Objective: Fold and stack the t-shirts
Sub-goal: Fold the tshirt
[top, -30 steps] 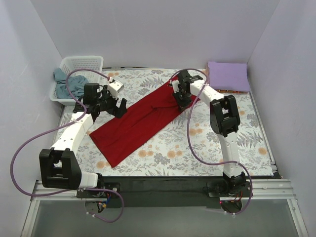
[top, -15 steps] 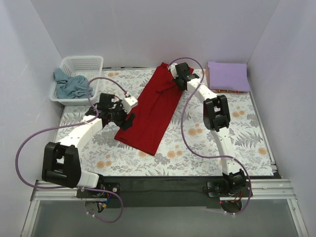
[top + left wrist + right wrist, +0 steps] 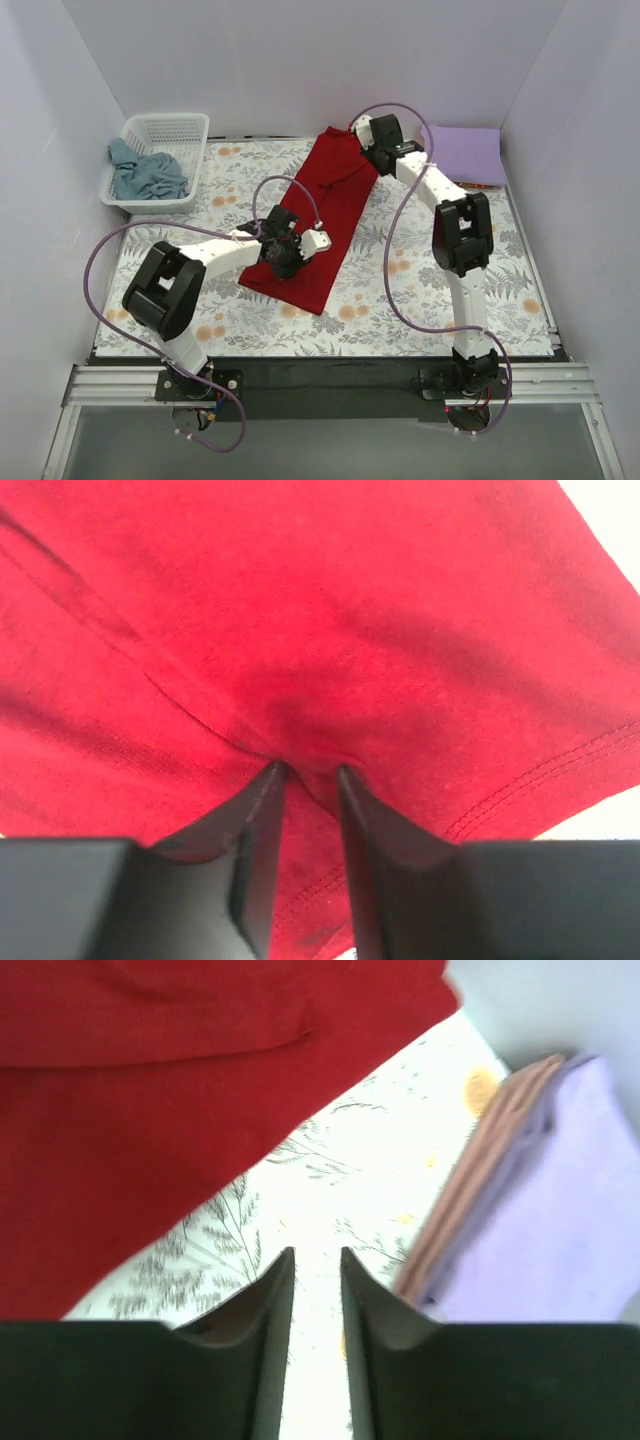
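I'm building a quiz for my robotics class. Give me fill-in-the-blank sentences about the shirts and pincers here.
The stretched-out shirt under the left pincer is ____. The crumpled shirt in the basket is ____. The neatly folded shirt at the far right is ____. The right pincer holds ____.
Missing words: red; blue-grey; lavender; nothing.

I look down into a box of plain, pale lavender-white panels: a back wall (image 3: 300,60), a left wall (image 3: 40,150) and a right wall (image 3: 590,150). The floral-print table cloth (image 3: 500,290) covers the work surface (grey leaves, orange blooms on white). A black strip (image 3: 330,375) and a metal rail (image 3: 330,410) run along the near edge. The light is even and soft.
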### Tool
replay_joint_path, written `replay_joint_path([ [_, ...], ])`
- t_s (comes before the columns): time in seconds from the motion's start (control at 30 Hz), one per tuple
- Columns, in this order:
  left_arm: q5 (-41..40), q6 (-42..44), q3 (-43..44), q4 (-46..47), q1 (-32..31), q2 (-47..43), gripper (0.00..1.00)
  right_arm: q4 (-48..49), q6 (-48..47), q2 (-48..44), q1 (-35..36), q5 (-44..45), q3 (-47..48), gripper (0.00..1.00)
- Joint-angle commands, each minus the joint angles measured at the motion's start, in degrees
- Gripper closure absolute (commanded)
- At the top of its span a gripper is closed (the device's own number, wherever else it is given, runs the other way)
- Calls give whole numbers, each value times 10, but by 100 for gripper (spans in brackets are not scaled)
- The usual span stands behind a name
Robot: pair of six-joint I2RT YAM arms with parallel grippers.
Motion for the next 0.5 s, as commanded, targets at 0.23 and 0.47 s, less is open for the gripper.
replay_joint_path([
  [0.23,-39,-57,3,-70,-177,60,82,-149,46,-150,-54,-144,-30,58],
  [0.47,24,-160,109,-102,-261,74,76,-189,43,-220,-71,-233,-140,60],
])
